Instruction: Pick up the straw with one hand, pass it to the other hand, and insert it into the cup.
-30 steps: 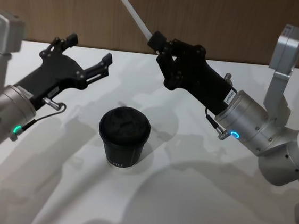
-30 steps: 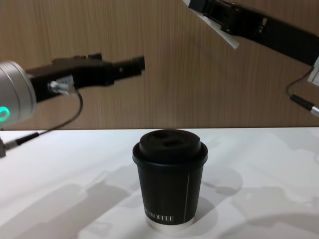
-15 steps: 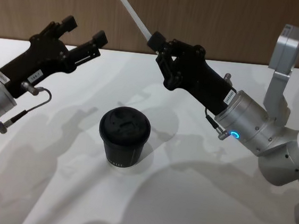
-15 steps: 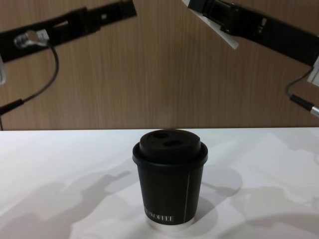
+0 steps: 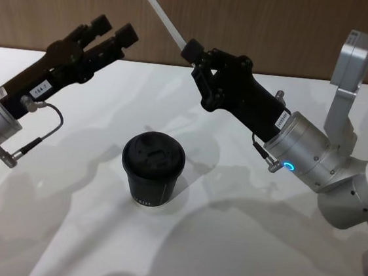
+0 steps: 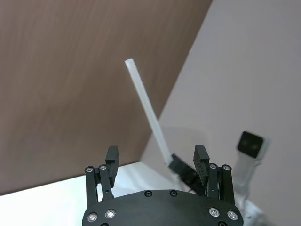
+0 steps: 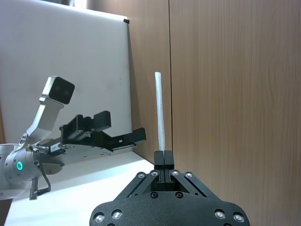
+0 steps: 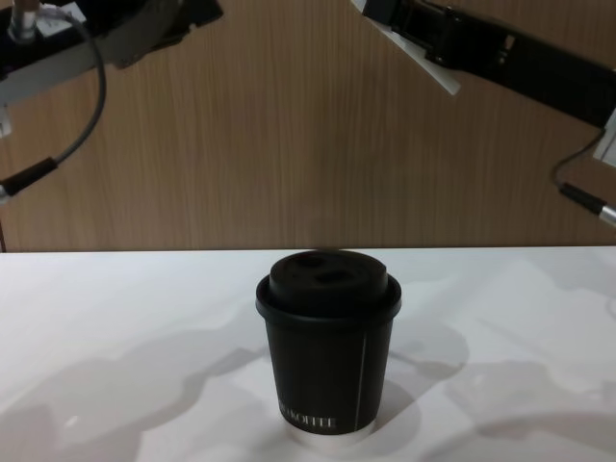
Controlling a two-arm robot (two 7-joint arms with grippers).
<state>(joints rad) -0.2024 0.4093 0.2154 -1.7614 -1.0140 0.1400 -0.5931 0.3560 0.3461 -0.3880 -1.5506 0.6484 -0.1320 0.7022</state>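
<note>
1. The left gripper (image 5: 115, 30), black with slim paired fingers on a silver-grey arm, has climbed and drawn back from the other arm over the last second. Its fingers stand wide apart and hold nothing.
2. The right gripper (image 5: 192, 48), its black twin, has not budged. Its fingers are pinched tight on the bottom end of the straw.
3. The black paper coffee cup (image 5: 152, 168) with its domed lid stands upright on the white table (image 5: 237, 262). It sits well below both grippers and roughly between them, with nothing touching it.
4. The thin white drinking straw (image 5: 159, 10) runs straight out of the right gripper's tips, slanting up and away toward the left gripper's side.
5. From the left gripper the straw lies straight ahead and is not yet touched. In the left wrist view its shaft stands framed between the open fingers, long axis roughly in line with them. The handover looks to depend on the left gripper advancing until the free shaft sits between its pads.
</note>
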